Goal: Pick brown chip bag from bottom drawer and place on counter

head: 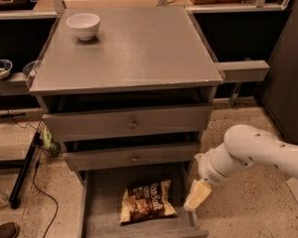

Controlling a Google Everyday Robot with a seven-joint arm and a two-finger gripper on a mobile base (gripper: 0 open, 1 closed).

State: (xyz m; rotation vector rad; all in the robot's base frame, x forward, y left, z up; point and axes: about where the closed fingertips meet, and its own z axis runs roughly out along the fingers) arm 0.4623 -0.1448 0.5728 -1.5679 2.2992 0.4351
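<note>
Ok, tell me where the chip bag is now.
Low in the camera view, the chip bag lies in the open bottom drawer, near its middle, with the gripper just to its right.

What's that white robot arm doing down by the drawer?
The robot wants the snack. Its white arm reaches down to the open bottom drawer, and its pincer hangs at the drawer's right edge, close beside the brown chip bag. The bag lies flat on the drawer floor and has not been picked up yet. Up on the counter, where the bag should go, sits a white bowl near the back left corner.
</note>
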